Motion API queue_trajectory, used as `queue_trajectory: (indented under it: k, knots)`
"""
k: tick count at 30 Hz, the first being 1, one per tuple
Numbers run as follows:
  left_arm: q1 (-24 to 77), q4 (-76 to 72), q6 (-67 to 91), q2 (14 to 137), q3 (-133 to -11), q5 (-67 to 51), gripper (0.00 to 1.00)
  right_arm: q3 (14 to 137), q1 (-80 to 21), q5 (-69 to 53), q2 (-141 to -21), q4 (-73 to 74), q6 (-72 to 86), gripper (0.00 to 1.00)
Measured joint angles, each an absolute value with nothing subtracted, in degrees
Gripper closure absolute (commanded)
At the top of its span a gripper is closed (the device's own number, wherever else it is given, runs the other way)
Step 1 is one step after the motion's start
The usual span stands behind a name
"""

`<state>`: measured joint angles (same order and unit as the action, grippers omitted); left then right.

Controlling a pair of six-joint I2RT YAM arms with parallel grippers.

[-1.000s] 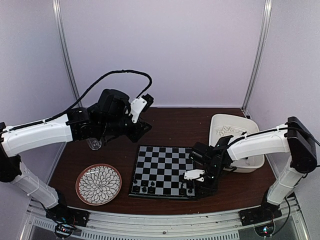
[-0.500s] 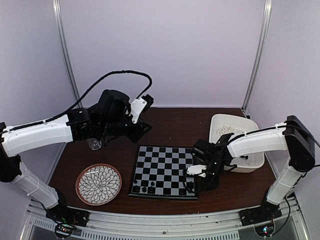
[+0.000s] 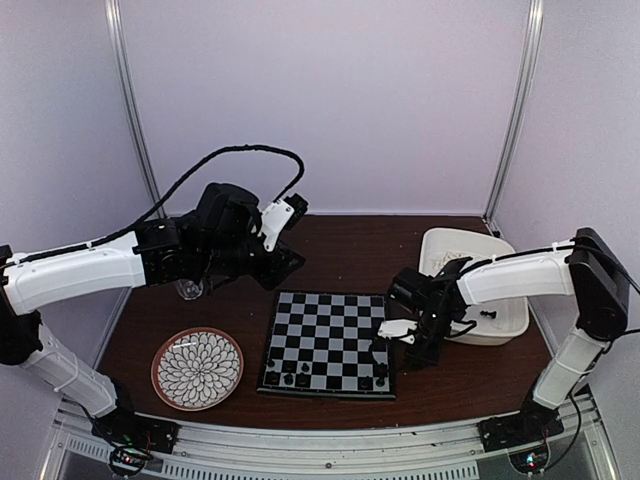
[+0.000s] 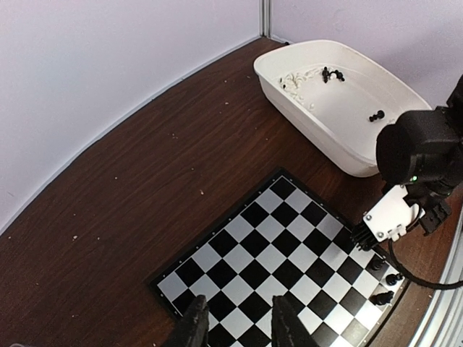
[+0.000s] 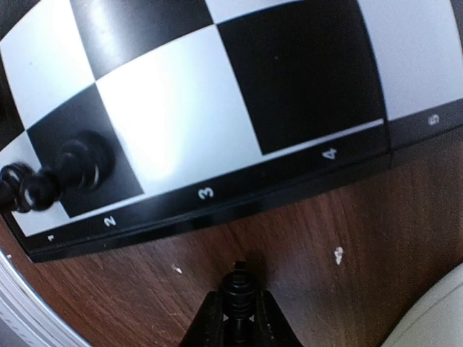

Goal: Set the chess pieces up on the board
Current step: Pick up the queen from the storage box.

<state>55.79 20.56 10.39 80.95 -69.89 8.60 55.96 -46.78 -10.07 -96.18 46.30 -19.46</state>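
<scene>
The right gripper (image 5: 237,300) has its jaws pinched tight on a small black piece (image 5: 237,280), a grip that only the right wrist view shows. From above, that hand is a dark bulk at the board's right edge and the piece cannot be made out. The piece hangs over the brown table (image 5: 340,210) just outside the board (image 5: 181,108), near the rim mark 3. Whether it touches the wood I cannot tell. Two black pawns (image 5: 81,165) stand on the corner squares by marks 1 and 2. The top view adds more black chess pieces (image 3: 288,378) along the board's nearest row, and a flower-patterned plate (image 3: 197,368) well to the left of it. Farther back, the left gripper (image 4: 239,312) hovers above the far left corner of the board, its jaws a narrow way apart and holding nothing. Its wrist view looks into the white tub (image 4: 318,131) beyond the board's right side, where loose white and black pieces lie. The overhead camera resolves only some of these.
</scene>
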Motion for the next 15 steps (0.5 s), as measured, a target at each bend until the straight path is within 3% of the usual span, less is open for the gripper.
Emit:
queue_trajectory:
  k: [7, 15]
  knots:
    - [55.7, 19.2, 10.0, 81.7, -70.1, 0.1, 0.62, 56.8, -45.6, -17.7, -85.0, 50.3, -21.3, 0.87]
    - [55.6, 17.1, 12.1, 88.6, -74.5, -17.6, 0.55, 70.9, -45.1, -34.5, -81.8, 55.8, -22.2, 0.86]
